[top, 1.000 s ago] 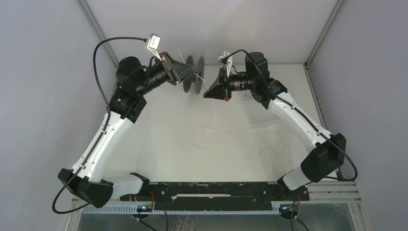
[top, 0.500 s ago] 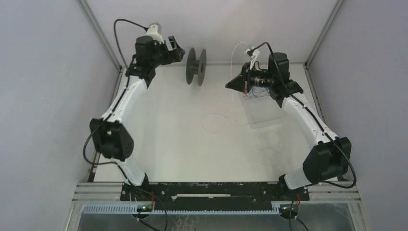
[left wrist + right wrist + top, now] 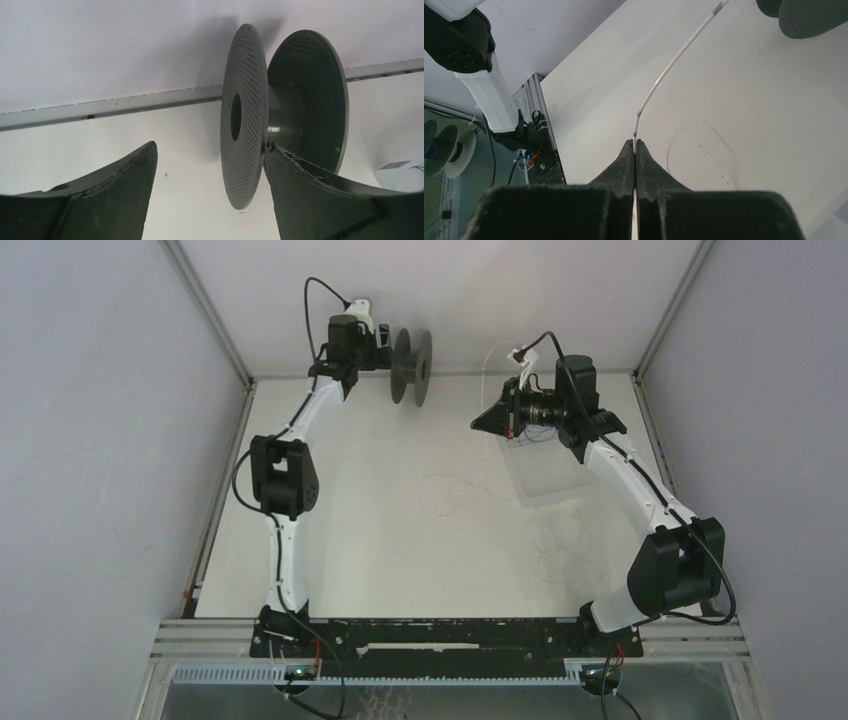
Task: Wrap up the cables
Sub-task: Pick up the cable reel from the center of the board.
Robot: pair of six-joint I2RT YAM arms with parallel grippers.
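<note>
Cable (image 3: 664, 74) is pinched in the closed right gripper (image 3: 634, 142); the rest lies in loose loops on the table (image 3: 350, 540), centre-right. Left gripper (image 3: 209, 146) has released the cable and is at the spool, far centre, jaws open astride the near flange. Probably grips it before winding.

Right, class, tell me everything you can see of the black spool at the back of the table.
The spool is dark grey-black and plastic-looking: two round flanges dotted with small holes, joined by a smooth hub, with a central hole through the near flange. It stands upright on its rims at the table's far edge. The hub looks bare. The left claw stands open astride the near flange, one finger tucked between the flanges; whether it touches is unclear.
</note>
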